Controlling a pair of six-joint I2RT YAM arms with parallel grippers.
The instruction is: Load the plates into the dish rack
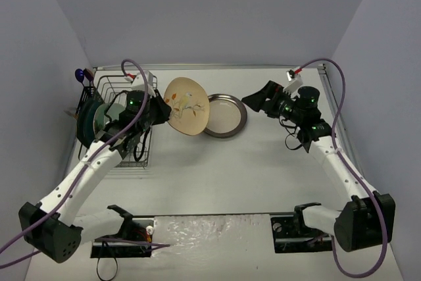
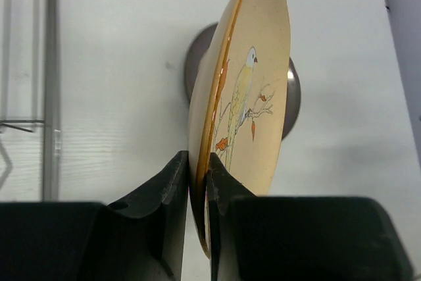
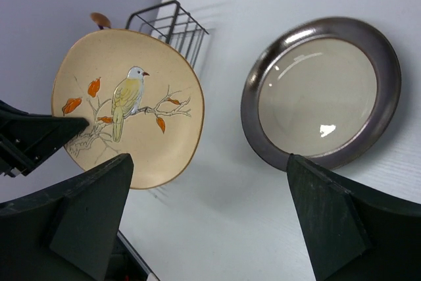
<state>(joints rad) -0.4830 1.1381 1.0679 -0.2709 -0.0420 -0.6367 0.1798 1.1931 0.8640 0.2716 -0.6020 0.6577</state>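
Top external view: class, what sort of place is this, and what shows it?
Most likely a robotics lab test cell, not a kitchen: a white table boxed in by blank panels, a left arm and right arm bolted at its near edge, and a dish rack, cream plate and brown-rimmed plate.

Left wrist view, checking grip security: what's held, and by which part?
The left gripper pinches the cream bird plate by its rim; the right gripper holds nothing.

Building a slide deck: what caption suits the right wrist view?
Open right gripper faces the cream bird plate held on edge by the left gripper, beside the brown-rimmed plate on the table.
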